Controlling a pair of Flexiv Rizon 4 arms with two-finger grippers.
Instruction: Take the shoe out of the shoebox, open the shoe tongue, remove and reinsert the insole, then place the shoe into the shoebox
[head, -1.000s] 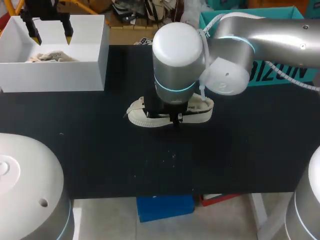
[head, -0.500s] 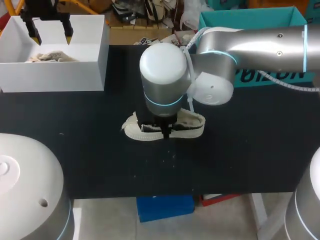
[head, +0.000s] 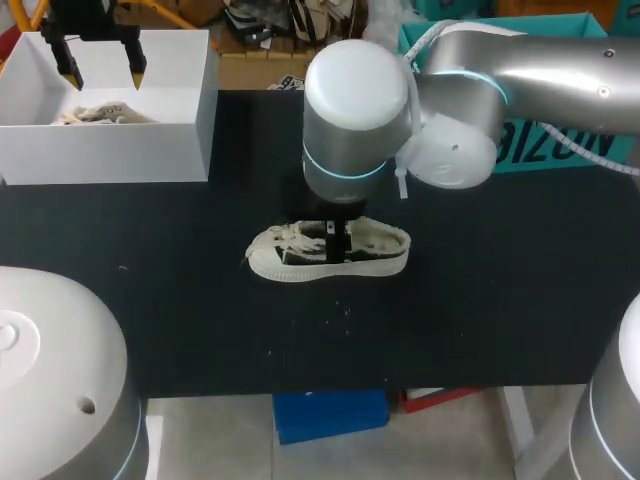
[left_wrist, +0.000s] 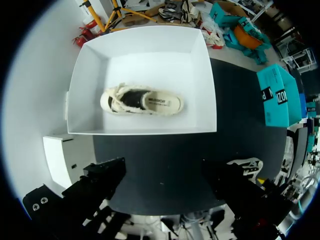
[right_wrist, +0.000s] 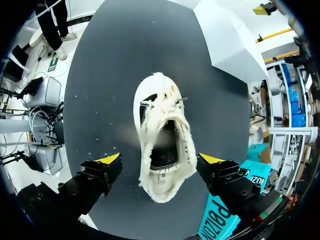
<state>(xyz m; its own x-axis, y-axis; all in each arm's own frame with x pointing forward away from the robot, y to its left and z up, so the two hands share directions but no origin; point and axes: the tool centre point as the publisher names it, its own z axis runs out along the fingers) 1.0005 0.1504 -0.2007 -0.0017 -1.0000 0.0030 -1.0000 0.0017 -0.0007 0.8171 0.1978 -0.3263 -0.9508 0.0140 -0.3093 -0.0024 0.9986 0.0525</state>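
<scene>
A cream low-top shoe (head: 330, 252) lies on its sole on the black table (head: 500, 300), toe to the left. My right gripper (head: 336, 232) hangs just above it, largely hidden by its own wrist. In the right wrist view the shoe (right_wrist: 162, 140) sits below and between the fingers of the right gripper (right_wrist: 160, 160), which are spread wide and clear of both its sides. The white shoebox (head: 180, 140) stands at the back left with a second shoe (left_wrist: 141, 101) inside. My left gripper (head: 100, 68) hovers open above the box, holding nothing.
A teal box (head: 560, 150) stands at the back right of the table, close behind my right arm. Black tabletop stretches in front of and to both sides of the shoe.
My right gripper has opened and let go of the shoe, which now rests on the table slightly nearer the front edge. The right wrist has risen a little. The left arm has kept still.
</scene>
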